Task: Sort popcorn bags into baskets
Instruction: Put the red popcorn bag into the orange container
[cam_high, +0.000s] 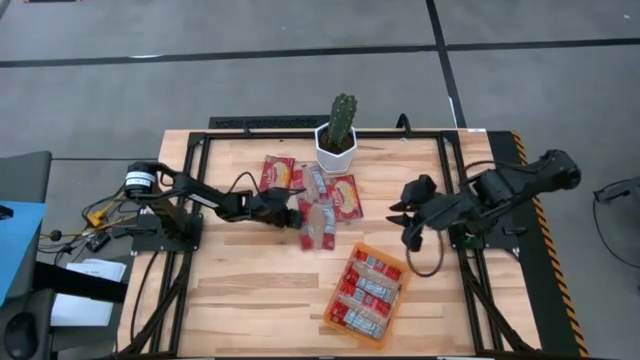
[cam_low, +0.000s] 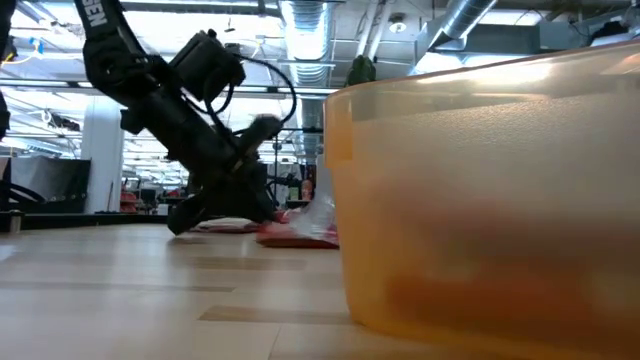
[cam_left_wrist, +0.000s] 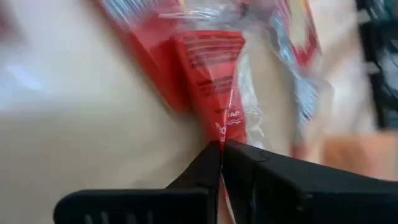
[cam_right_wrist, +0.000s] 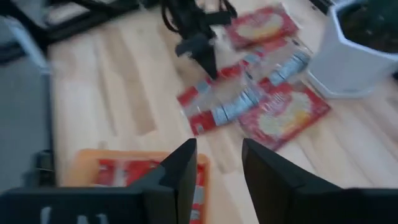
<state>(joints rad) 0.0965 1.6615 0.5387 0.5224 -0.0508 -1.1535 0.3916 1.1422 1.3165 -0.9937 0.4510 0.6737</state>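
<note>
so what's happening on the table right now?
The left tool is shut on the edge of a popcorn bag in the loose pile in front of the cactus pot. The orange basket nearer the front already holds several bags. The right tool hangs open over the table's right side, holding nothing.

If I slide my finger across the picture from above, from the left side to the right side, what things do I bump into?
Left arm's end effector, pinching a popcorn bag → white cactus pot → orange basket with popcorn bags inside → right arm's end effector, open and empty. The other loose bags overlap too much to order.
</note>
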